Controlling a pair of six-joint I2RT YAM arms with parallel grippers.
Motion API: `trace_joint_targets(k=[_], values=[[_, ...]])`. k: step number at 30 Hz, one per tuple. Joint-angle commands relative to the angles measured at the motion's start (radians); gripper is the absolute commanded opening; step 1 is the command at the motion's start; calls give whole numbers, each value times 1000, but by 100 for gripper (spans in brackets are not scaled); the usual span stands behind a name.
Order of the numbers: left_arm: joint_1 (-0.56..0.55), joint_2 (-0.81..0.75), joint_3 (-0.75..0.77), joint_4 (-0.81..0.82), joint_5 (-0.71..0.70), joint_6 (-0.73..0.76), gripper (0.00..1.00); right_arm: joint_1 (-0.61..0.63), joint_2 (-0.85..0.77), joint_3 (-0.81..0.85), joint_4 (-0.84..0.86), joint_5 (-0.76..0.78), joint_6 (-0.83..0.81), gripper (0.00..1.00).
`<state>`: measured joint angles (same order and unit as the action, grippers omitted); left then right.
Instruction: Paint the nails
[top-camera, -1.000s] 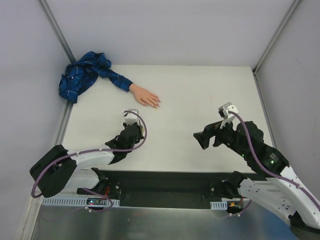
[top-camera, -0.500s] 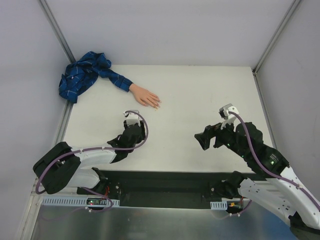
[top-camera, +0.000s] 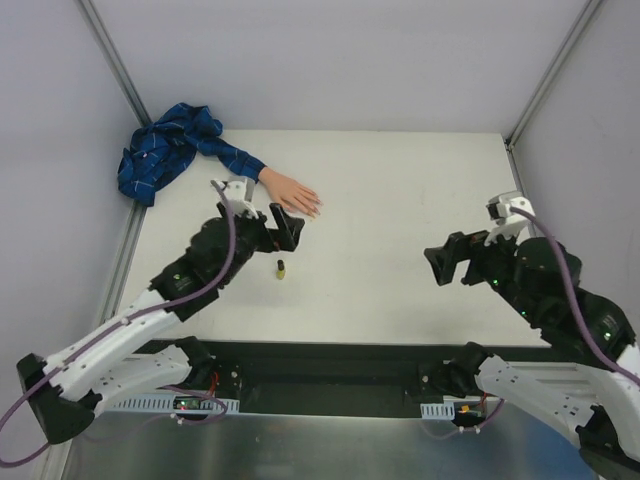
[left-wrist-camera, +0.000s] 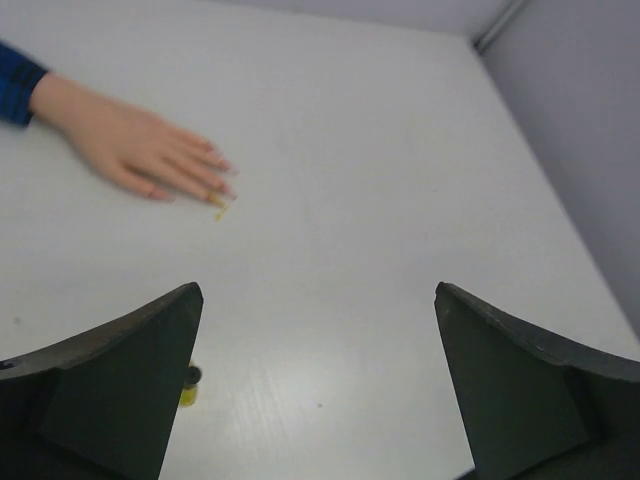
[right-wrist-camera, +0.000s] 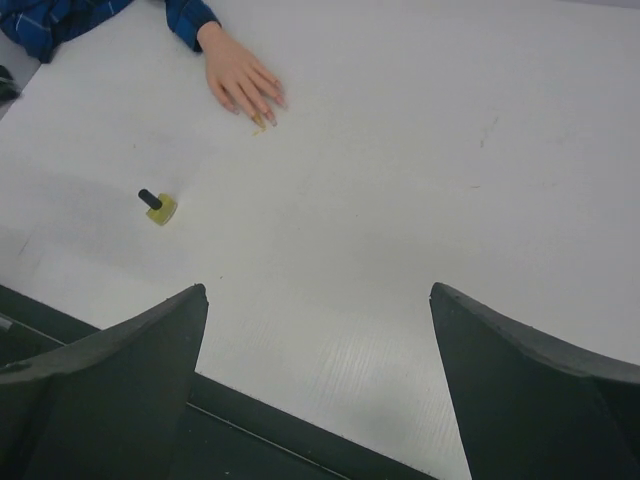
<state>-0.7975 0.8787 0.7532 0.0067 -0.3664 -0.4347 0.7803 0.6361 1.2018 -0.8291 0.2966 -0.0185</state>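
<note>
The left arm stretches toward the middle of the desk (top-camera: 400, 200), its tool (left-wrist-camera: 315, 293) spread wide and empty. The right arm is raised at the right, its tool (right-wrist-camera: 318, 290) likewise agape. One small bottle (top-camera: 282, 268) stands near the one mannequin hand (left-wrist-camera: 130, 150), whose nails (left-wrist-camera: 228, 186) point right.

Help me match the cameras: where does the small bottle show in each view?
Top external: small bottle left of centre.
Left wrist: lower left, partly hidden.
Right wrist: left side.
Shared landmark: mannequin hand, above the bottle in every picture.
</note>
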Motion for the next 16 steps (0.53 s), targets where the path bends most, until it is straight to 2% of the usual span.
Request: trace_joint_targets(k=[1, 5, 9, 12, 14, 16], values=[[0, -108, 245, -224, 276, -4, 99, -4, 22, 195, -188, 145, -20, 96], [0, -130, 431, -341, 400, 1, 99, -3, 13, 283, -222, 159, -20, 96], [0, -150, 547, -404, 431, 16, 99, -3, 4, 324, -211, 139, -17, 96], [1, -152, 596, -428, 451, 36, 99, -4, 51, 331, -188, 73, -58, 96], [0, -130, 641, -459, 466, 50, 99, -4, 139, 404, -220, 163, -54, 96], [0, -107, 705, -496, 477, 63, 99, -4, 177, 449, -252, 145, -69, 96]])
